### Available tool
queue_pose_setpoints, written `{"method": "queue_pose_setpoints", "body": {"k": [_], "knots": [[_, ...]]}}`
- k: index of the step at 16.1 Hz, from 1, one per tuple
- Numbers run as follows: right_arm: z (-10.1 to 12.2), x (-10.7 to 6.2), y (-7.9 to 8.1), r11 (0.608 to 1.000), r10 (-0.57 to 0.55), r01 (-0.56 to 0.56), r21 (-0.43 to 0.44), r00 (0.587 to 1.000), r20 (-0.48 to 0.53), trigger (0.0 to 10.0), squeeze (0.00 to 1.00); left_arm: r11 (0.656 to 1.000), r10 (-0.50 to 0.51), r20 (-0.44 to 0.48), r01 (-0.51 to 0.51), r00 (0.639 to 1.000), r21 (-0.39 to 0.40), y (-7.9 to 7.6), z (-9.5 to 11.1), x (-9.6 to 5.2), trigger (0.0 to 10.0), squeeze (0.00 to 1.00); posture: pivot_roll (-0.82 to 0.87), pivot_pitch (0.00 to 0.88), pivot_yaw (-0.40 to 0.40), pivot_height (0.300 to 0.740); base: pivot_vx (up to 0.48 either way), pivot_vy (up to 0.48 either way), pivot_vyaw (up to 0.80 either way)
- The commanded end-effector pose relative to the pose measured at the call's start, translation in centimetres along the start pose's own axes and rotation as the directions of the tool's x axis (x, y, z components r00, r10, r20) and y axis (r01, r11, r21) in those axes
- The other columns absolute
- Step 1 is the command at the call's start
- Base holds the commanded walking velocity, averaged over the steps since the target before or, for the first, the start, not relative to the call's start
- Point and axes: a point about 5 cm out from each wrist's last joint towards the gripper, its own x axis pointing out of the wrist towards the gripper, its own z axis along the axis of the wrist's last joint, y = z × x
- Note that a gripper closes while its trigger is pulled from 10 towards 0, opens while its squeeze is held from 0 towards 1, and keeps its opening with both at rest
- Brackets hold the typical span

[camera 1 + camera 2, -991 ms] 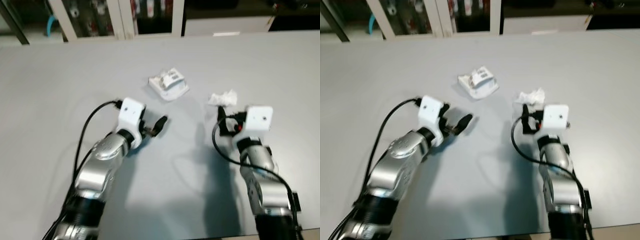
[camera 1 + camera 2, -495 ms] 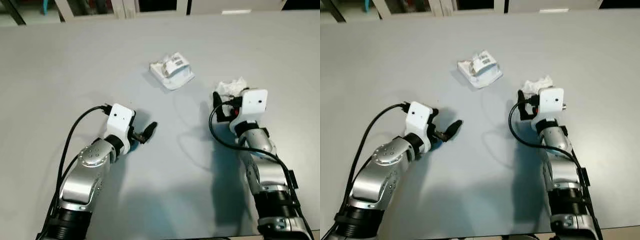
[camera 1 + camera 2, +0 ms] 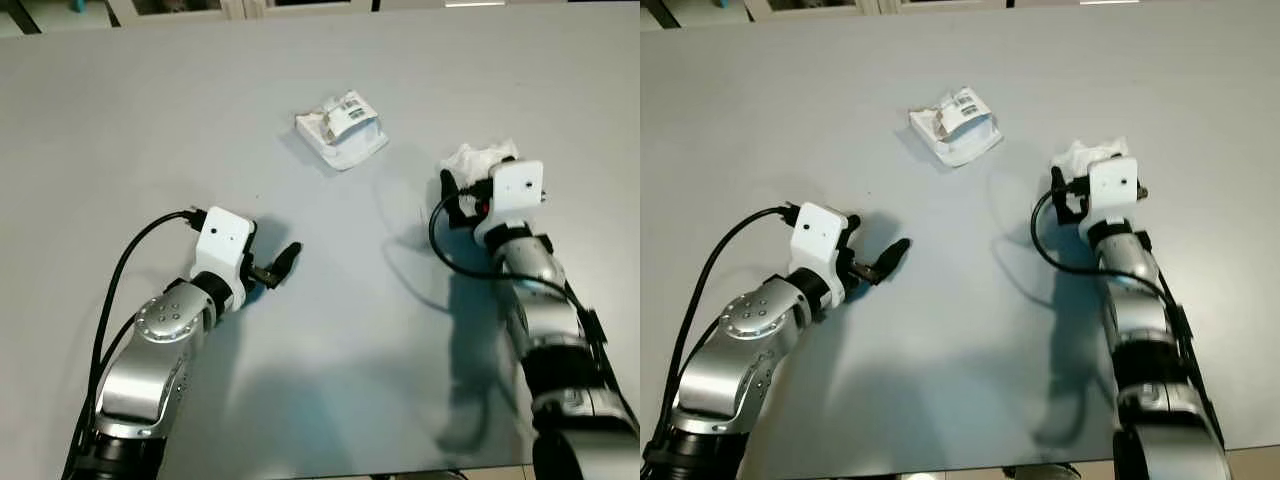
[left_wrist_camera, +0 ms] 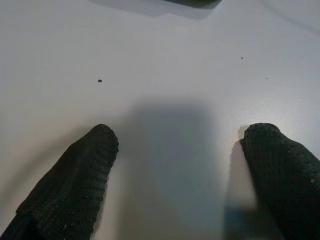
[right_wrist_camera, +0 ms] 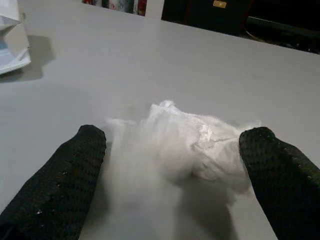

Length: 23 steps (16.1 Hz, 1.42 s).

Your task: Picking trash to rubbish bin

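Grey and matte, the counter [image 3: 150,120] runs smooth and flat across the whole scene, marked by a few tiny dark specks seen from the left wrist. Toward its far middle lies a white plastic packet [image 3: 341,131], flattish and roughly square with crinkled edges, carrying a small white label with dark print on top; the print is too small to read. To the right of it, well apart, sits a crumpled white tissue [image 5: 185,145], soft and wadded into irregular folds and peaks, resting on the counter. The right pincer [image 5: 172,170] is at this tissue: its two black fingers [image 5: 65,175], rounded at the tips and covered in a fine knobbly mesh texture, stand wide apart with the wad lying between them, and no finger visibly presses into it. A white boxy block [image 3: 516,186] sits on the right wrist, with a black cable looping beside it and a silver arm behind. The left pincer [image 4: 180,150] hovers low over bare counter, nearer the robot and well clear of both pieces of trash, its textured black fingers also spread wide with nothing between them, casting a soft shadow on the surface.
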Motion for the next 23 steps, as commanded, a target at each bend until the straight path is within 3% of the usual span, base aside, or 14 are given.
{"method": "queue_pose_setpoints", "body": {"k": [1,2,3,4,7,12,13,23], "knots": [[-1.3,-0.3,-0.3,1.000,0.006,-0.005,0.022,0.999,-0.042,10.0,0.00,1.000,0.016,-0.084,-0.018,0.996,-0.021,0.3,-1.8,-0.7,10.0,0.00,0.43,0.356,0.027,0.740,0.000,0.000,0.00],[-2.1,0.0,0.1,0.997,0.044,-0.039,0.069,0.996,-0.082,8.0,0.00,0.999,0.030,-0.091,-0.031,0.995,-0.015,0.7,-1.8,-1.0,10.0,0.00,0.45,0.362,0.023,0.740,0.000,0.000,0.00],[-2.4,0.1,0.3,0.995,0.062,-0.054,0.087,0.994,-0.094,0.0,0.00,0.999,0.031,-0.094,-0.033,0.995,-0.014,0.8,-1.8,-1.1,10.0,0.00,0.46,0.364,0.022,0.740,0.000,0.000,0.00],[-2.9,0.2,1.0,0.989,0.099,-0.085,0.125,0.989,-0.113,0.0,0.00,0.999,0.031,-0.102,-0.032,0.994,-0.012,0.8,-1.9,-1.3,10.0,0.00,0.46,0.366,0.020,0.740,0.000,0.000,0.00],[-3.3,0.3,2.0,0.985,0.129,-0.112,0.131,0.984,-0.124,0.0,0.00,1.000,-0.002,-0.104,0.000,0.995,-0.023,0.4,-1.8,-1.6,10.0,0.00,0.47,0.368,0.021,0.740,0.000,0.000,0.00],[-3.9,0.0,2.4,0.979,0.130,-0.109,0.174,0.985,-0.112,0.0,0.00,0.979,-0.199,-0.119,0.194,0.973,-0.057,-0.4,-1.4,-2.4,10.0,0.00,0.47,0.369,0.029,0.740,0.000,0.000,0.00],[-4.1,-0.1,2.3,0.977,0.124,-0.101,0.187,0.986,-0.114,0.0,0.00,0.963,-0.267,-0.129,0.258,0.955,-0.084,-0.9,-1.3,-2.7,10.0,0.00,0.47,0.367,0.033,0.740,0.000,0.000,0.00],[-4.1,-0.3,2.0,0.976,0.089,-0.069,0.208,0.992,-0.089,0.0,0.00,0.940,-0.337,-0.129,0.327,0.933,-0.095,-1.2,-1.0,-2.9,10.0,0.00,0.46,0.354,0.042,0.740,0.000,0.000,0.00]]}}
